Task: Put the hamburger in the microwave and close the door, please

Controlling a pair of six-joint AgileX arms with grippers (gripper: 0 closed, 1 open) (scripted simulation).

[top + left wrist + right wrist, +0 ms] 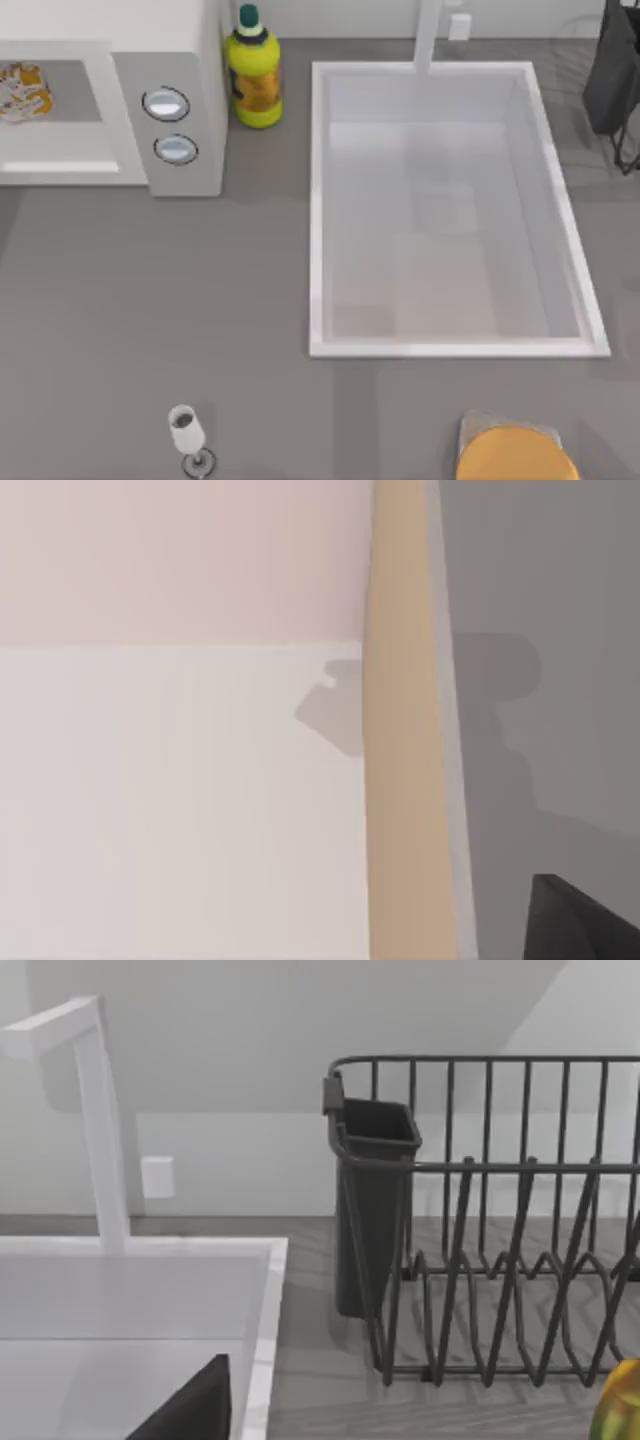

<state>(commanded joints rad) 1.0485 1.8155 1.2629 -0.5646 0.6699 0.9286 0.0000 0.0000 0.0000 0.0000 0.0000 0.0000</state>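
Note:
The microwave (185,60) stands at the table's back left, its two silver dials facing up in the top view. The hamburger (22,90), a white-wrapped lump with orange patches, shows inside the grey opening left of the dials. The door (60,150) is still open, out of the top view at the left. A dark corner of my left gripper (585,920) shows in the left wrist view, facing a pale wall and a tan strip. A dark part of my right gripper (190,1410) hangs over the sink's edge.
A yellow bottle (254,80) with a green cap stands right of the microwave. A large white sink (320,210) with a faucet (430,35) takes the middle right. A dark dish rack (500,1220) is at the back right. A wine glass (188,435) and an orange disc (515,455) sit near the front edge.

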